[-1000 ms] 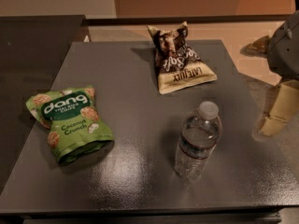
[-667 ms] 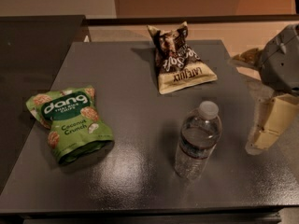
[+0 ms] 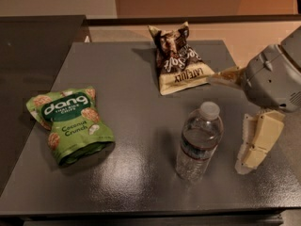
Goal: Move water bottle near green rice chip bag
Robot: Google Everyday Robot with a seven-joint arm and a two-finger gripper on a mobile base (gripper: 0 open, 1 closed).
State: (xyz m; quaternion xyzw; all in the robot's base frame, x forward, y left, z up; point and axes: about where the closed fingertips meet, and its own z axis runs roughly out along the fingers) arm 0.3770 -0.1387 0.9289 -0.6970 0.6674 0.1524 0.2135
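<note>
The water bottle point(image 3: 199, 144) stands upright on the grey table point(image 3: 127, 84), right of centre, with its white cap on. The green rice chip bag point(image 3: 70, 124) lies flat on the table's left side, well apart from the bottle. My gripper point(image 3: 228, 122) comes in from the right edge, just right of the bottle and not touching it. It is open and empty. One cream finger point(image 3: 225, 76) points left above the bottle, the other finger point(image 3: 257, 142) hangs down beside it.
A brown and cream snack bag point(image 3: 179, 61) lies at the back of the table, behind the bottle. A dark counter point(image 3: 33, 51) adjoins the table on the left. The table's front edge runs along the bottom.
My gripper has moved left, in from the right edge toward the bottle. The bottle and both bags have not moved.
</note>
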